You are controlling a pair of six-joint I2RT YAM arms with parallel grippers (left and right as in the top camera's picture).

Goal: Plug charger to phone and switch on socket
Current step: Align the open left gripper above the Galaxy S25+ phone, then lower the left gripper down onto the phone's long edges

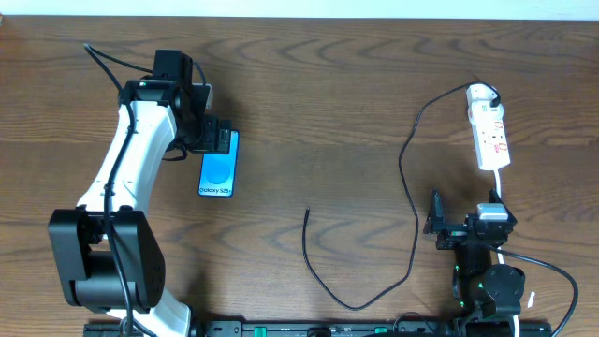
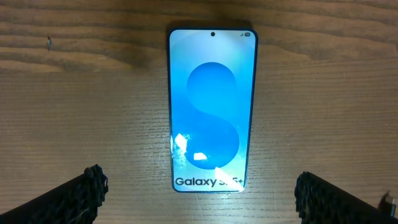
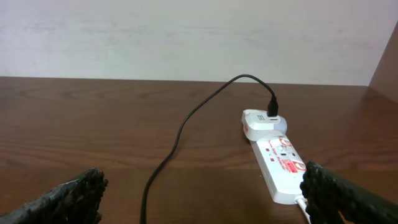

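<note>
1. The phone (image 1: 218, 164) lies flat and screen up on the left part of the table (image 1: 309, 103). Its long axis runs from far to near with a slight tilt. The "Galaxy S25" lettering sits at its near end, and the camera hole is at its far end.
2. The left gripper (image 2: 202, 193) is held over the phone, and in the overhead view the phone's far end is covered by it. Its jaws are spread wider than the phone, with one dark finger (image 2: 87, 190) on each side, and nothing is pinched between them.
3. The socket (image 1: 489, 131), a white power strip with red marks, lies on the far right part of the table. Its long axis also runs from far to near, and its white cord (image 1: 499, 192) leaves the near end towards the right arm.
4. The charger (image 1: 412, 215) is plugged into a white adapter (image 3: 264, 121) at the far end of the strip. From there the black cable swings left, runs near in a long curve and bends back close to the near edge.
5. The connector tip (image 1: 308, 210) lies bare near the middle of the table and points far. It lies to the right of the phone, nearer than it and well apart from it.
6. The right gripper (image 3: 202, 186) is placed just near of the socket and faces it. Its jaws are spread wide and grip nothing.
</note>
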